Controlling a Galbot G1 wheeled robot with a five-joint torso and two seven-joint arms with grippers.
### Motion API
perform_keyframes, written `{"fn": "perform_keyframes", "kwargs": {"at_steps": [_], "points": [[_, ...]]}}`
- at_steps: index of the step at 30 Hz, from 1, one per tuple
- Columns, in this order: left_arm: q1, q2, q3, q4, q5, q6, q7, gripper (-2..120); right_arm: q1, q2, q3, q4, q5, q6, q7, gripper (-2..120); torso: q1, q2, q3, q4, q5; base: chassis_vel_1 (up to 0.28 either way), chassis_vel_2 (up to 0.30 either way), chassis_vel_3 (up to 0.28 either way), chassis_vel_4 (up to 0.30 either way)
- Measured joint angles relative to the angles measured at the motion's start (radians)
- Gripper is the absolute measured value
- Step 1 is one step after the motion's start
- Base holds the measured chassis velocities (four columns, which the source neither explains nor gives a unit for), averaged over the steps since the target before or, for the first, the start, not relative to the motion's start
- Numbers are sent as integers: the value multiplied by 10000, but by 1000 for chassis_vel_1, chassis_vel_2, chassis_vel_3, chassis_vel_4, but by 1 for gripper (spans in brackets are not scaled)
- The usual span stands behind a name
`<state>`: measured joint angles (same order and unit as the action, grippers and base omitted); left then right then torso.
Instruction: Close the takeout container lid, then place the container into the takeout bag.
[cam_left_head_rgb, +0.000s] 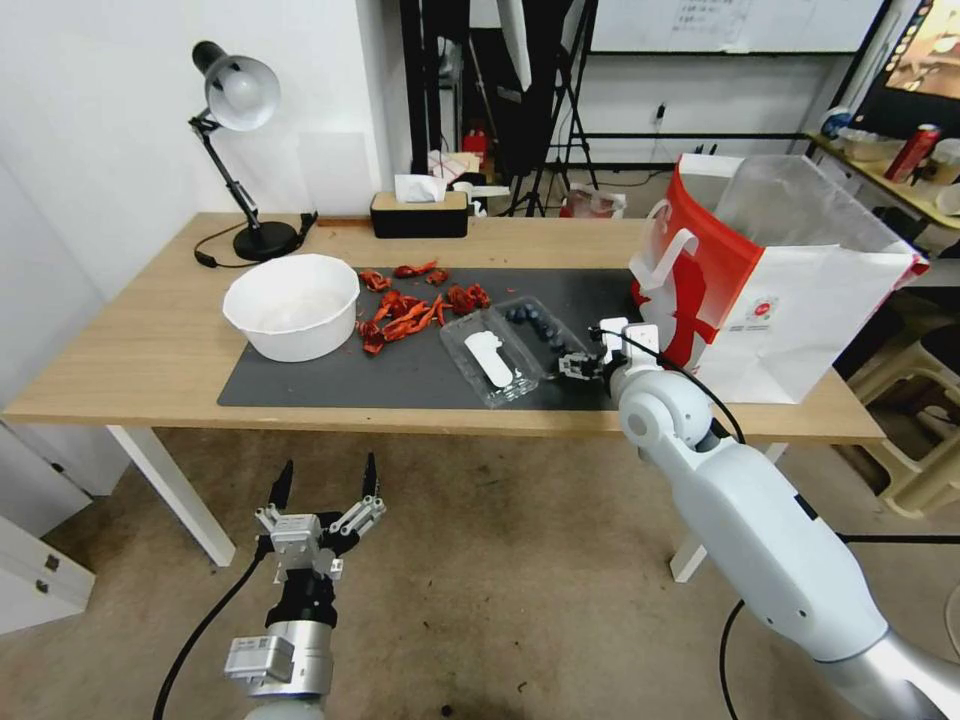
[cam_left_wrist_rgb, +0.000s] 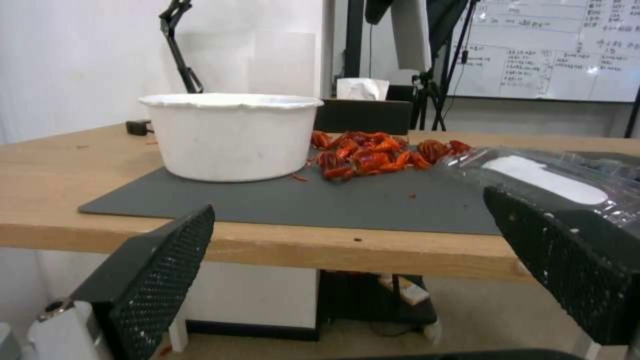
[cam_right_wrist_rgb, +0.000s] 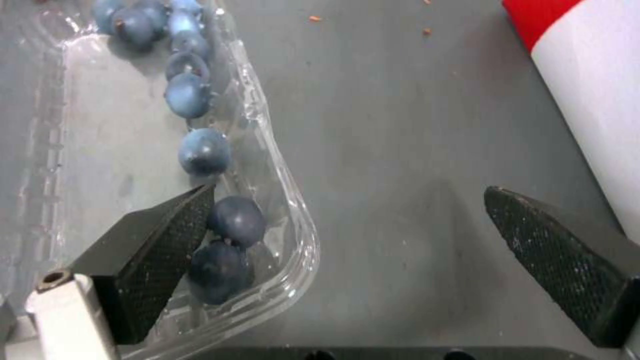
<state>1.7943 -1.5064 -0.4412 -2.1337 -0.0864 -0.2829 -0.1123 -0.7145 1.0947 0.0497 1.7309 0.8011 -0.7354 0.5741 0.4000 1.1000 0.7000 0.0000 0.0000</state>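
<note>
Both container (cam_left_head_rgb: 512, 350) halves lie open, long axes toward your 11 o'clock; right gripper (cam_left_head_rgb: 578, 366) spread, hiding its corner.

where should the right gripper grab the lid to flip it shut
Probably the lid's free long edge, the one away from the hinge and nearer the white bowl. The takeout container lies open flat on the grey mat, so that thin rim is the only liftable lip. The right gripper sits open over the berry half's corner.
</note>
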Motion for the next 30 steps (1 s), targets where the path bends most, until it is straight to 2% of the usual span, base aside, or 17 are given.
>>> {"fn": "perform_keyframes", "kwargs": {"at_steps": [22,30], "points": [[-1,29,74,113,91,-255,7,100,-848,-203,393,1047,829,0,1082,100,0,0,0,1,0,0,0,0,0],[22,20,78,140,120,-347,7,100,-1079,-212,502,1224,877,1,1168,100,0,0,0,0,0,0,0,0,0]]}}
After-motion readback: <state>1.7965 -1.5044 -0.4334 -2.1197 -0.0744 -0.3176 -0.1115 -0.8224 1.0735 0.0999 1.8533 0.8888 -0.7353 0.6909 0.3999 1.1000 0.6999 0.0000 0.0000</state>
